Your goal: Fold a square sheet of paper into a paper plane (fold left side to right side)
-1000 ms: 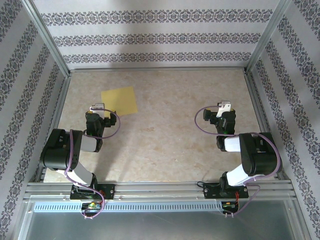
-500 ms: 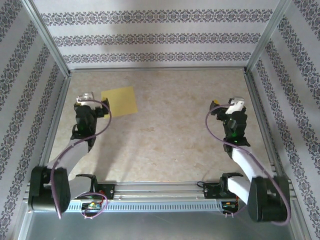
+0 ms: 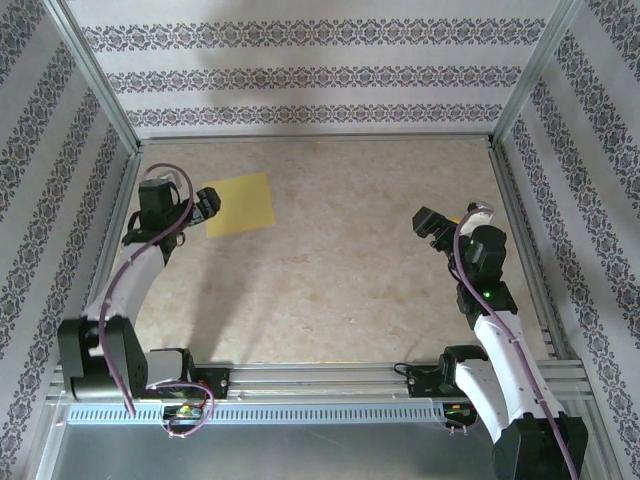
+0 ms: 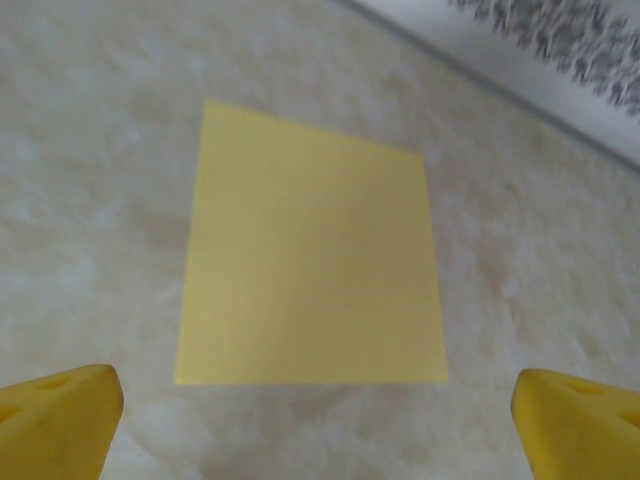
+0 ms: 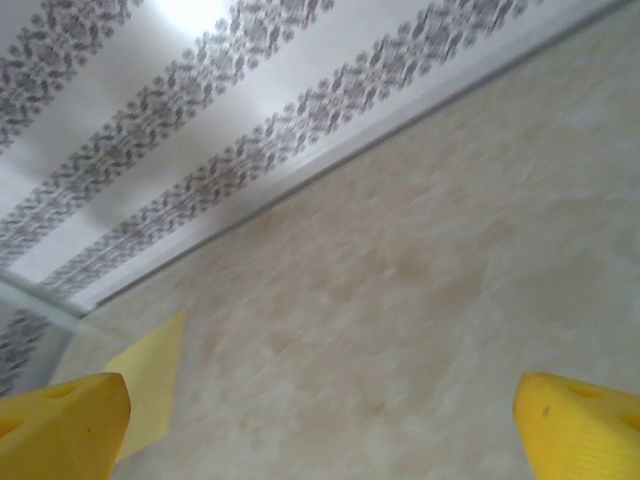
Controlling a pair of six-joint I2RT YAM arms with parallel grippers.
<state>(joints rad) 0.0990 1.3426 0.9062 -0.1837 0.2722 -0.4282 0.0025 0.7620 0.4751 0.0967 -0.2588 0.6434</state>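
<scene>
Yellow, thin and matte: the square sheet of paper lies flat and unfolded on the table, in the far-left quarter. Its corners are crisp and its edges sit slightly skewed to the table's rails. Table top beige, mottled like stone, smooth. Left gripper just beside the sheet's left edge, jaws spread wide, nothing between them. In the left wrist view its yellow fingertips sit short of the sheet's near edge, apart from it. Right gripper well apart, near the right rail, jaws likewise spread and empty. Broad bare surface between the two arms. Patterned wallpaper walls close three sides
</scene>
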